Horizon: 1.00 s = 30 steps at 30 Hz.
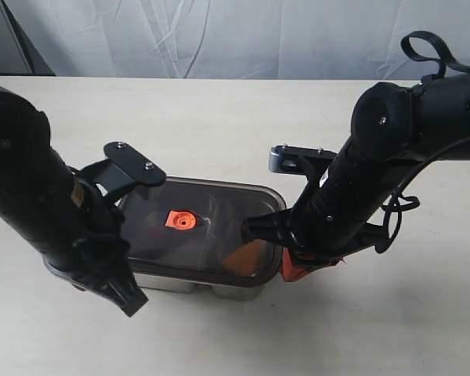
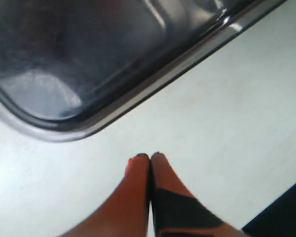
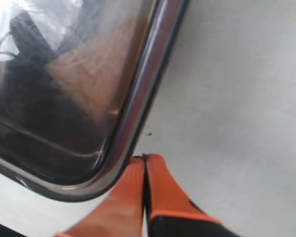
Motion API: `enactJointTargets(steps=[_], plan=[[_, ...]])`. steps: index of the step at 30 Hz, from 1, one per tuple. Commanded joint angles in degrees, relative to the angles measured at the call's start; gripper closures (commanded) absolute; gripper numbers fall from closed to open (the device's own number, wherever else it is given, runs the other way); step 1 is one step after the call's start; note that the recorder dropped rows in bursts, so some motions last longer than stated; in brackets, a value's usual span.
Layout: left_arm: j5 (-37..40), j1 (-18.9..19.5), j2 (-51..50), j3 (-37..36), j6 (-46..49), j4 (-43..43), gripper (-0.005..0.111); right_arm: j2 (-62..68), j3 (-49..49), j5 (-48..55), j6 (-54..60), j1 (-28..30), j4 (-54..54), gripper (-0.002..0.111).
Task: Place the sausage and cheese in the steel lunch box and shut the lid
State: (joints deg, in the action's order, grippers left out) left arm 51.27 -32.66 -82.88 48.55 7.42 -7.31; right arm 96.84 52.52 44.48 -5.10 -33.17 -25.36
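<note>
White table [image 1: 219, 110] holds the steel lunch box [image 1: 219, 291], lid [image 1: 219, 205] on. Left gripper [image 2: 150, 157] sits at its 8 o'clock and right gripper [image 3: 144, 158] at 4 o'clock, both with fingers pressed together.

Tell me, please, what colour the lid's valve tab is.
The valve tab is orange, clearest in the exterior view.
</note>
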Motion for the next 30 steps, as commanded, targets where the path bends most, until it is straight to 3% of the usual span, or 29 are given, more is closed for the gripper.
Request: enactJointTargets(steps=[1,6,17,23,30], plan=[[2.4,0.2,3.4,0.3,-10.8,11.9,0.107,0.0,0.3,-0.4,0.3,-0.1,0.6,0.109],[3.2,1.0,5.9,0.3,-21.0,24.1,0.107,0.0,0.3,-1.5,0.3,-0.1,0.3,0.109],[3.1,10.5,6.3,0.3,-21.8,25.0,0.107,0.0,0.3,-0.9,0.4,-0.1,0.1,0.109],[0.1,11.5,6.3,0.3,-20.9,21.8,0.107,-0.1,0.3,1.1,-1.2,-0.1,5.7,0.109],[-6.9,11.5,6.2,0.3,-8.9,7.3,0.107,-5.6,2.1,2.6,-16.9,-0.1,25.0,0.109]])
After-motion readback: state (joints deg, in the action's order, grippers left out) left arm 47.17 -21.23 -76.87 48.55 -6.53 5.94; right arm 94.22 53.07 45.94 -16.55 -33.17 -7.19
